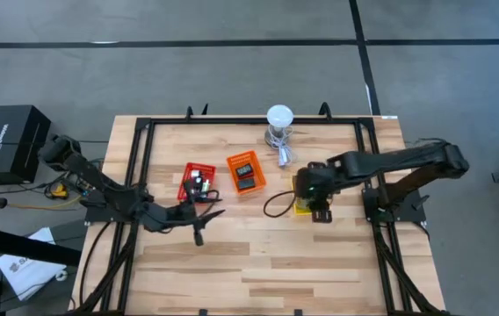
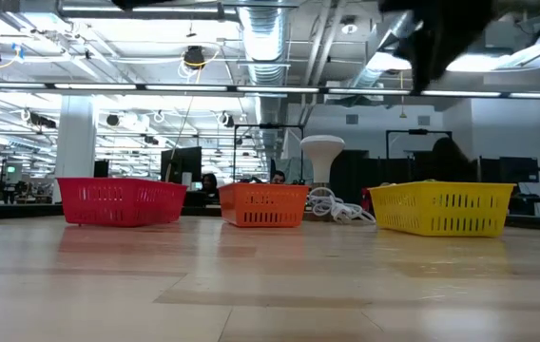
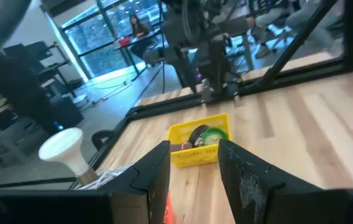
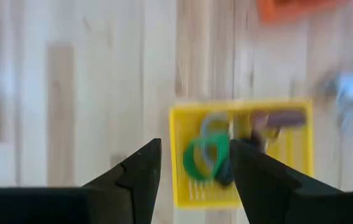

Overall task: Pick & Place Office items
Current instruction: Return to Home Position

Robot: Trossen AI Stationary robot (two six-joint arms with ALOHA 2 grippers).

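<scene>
The right pincer hangs directly over the yellow basket, its fingers partly open with nothing between them. Below it in the basket lie a green ring and some dark bands, so the items there look delivered. More small bits sit in the red basket and the orange basket, and I see nothing loose on the table. The left pincer is out over the table just in front of the red basket, also partly open and empty, facing across toward the yellow one.

To me the job now is simply getting both arms back to rest. For the right arm I'd want a straight lift first, clear of the basket's rim, before any swing toward its base, so a finger doesn't hook the mesh and drag the basket. The arm's own dark cable loops from its wrist just beside that basket, and the lamp stands behind it, so passing high over the lamp seems wise. The left arm should draw away without clipping the red basket
</scene>
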